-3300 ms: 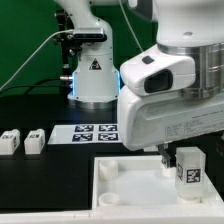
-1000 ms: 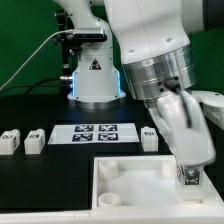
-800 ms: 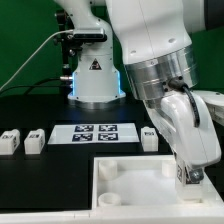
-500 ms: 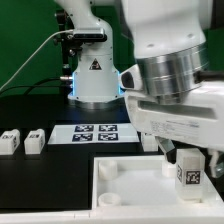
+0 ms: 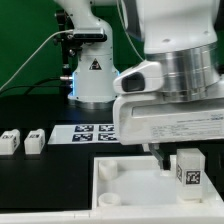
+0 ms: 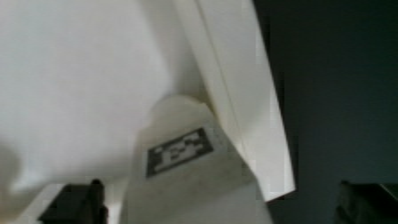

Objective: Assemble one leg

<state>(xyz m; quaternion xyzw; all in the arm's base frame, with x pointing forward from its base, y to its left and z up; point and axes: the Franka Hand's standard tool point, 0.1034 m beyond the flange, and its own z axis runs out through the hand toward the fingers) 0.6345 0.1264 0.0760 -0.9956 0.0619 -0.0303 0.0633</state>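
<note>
A white leg (image 5: 188, 170) with a black-and-white tag stands upright in the near corner of the white tray-like tabletop (image 5: 125, 178), on the exterior view's right. My gripper (image 5: 184, 160) hangs over it, one dark finger (image 5: 163, 157) showing beside the leg. In the wrist view the leg (image 6: 196, 185) with its tag (image 6: 178, 153) lies between my gripper's (image 6: 222, 205) two dark fingertips (image 6: 79, 200), which stand wide apart, with a gap on one side. The gripper is open around the leg.
Two more white legs (image 5: 10, 141) (image 5: 35, 140) lie on the black table at the exterior view's left. The marker board (image 5: 95, 133) lies behind the tabletop. The robot base (image 5: 92, 75) stands at the back. A green wall is behind.
The wrist has turned back from its twisted pose of a second ago to the squared pose seen earlier. The leg has stayed upright in the same corner.
</note>
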